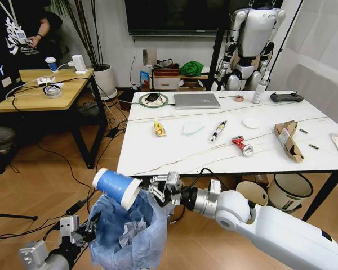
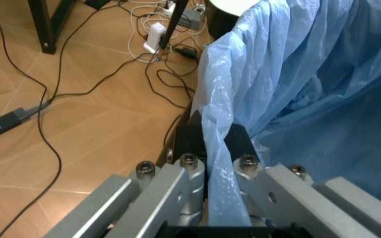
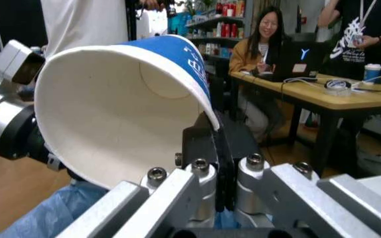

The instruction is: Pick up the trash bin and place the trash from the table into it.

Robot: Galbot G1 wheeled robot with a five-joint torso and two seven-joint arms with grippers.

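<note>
right claw (image 1: 152, 190) holds paper cup (image 1: 116, 187) sideways, mouth facing right.

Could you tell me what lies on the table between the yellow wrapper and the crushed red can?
In the head view, a pale lid-like piece and a slim wrapped stick lie between the yellow wrapper and the crushed red can.

White printing runs along the blue-and-white paper cup (image 3: 137, 99) and the dark laptop lid (image 3: 301, 54) carries a pale Y-shaped mark, neither forming readable words.
</note>
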